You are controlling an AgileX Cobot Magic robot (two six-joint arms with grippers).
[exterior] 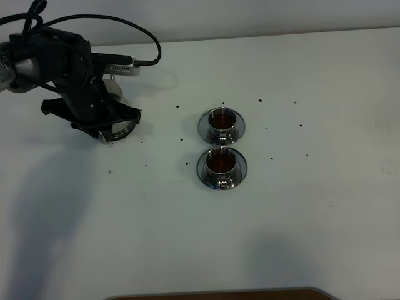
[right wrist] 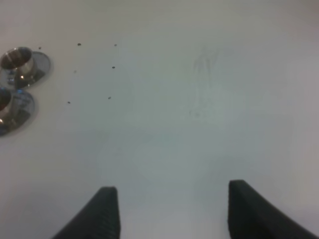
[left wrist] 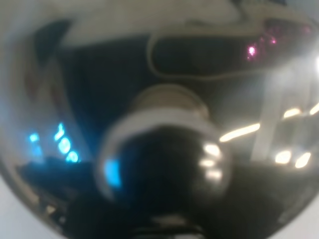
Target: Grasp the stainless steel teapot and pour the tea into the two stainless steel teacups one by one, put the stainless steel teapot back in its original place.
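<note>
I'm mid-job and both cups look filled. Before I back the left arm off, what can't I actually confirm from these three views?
- Teapot, overhead view: the left arm covers nearly all of it, so whether it sits on its disc is hidden.
- Left gripper: its jaws are hidden by the arm overhead; the left wrist view is filled by the blurred teapot lid knob.
- Two teacups, right wrist view: one is cut off by the edge, and the tea level is too small to judge.

White tabletop (exterior: pixel 312 219), dark specks scattered; brown edge (exterior: pixel 219 294) at near side; soft shadows.

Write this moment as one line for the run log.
stage: teapot back at far left under left arm | both teacups hold tea | right gripper: open, empty, apart from cups | left gripper: at teapot
</note>
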